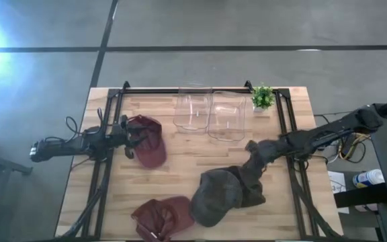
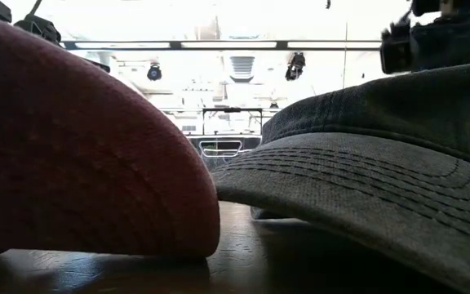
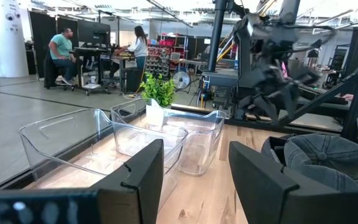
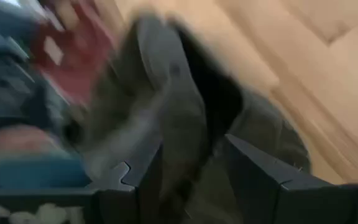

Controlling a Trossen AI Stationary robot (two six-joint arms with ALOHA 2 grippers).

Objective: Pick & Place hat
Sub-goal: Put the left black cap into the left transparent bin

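Right tool (image 1: 255,156) is part open above the grey hat, the cloth resting on the front of the worktop (image 1: 180,171) where its brim lies. Left tool (image 1: 134,136) hovers released beside a red hat (image 1: 150,140). Another red hat (image 1: 160,216) lies near the front edge, touching the grey one.

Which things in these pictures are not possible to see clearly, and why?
- Right pincer: high view, its fingers above the grey-green cloth cap are hidden by the arm; right wrist view is motion-blurred.
- Dark red cloth cap: low view, fills the left half of the frame, cut by the edges.
- Left pincer: open, empty; the nearby cap is outside this view.
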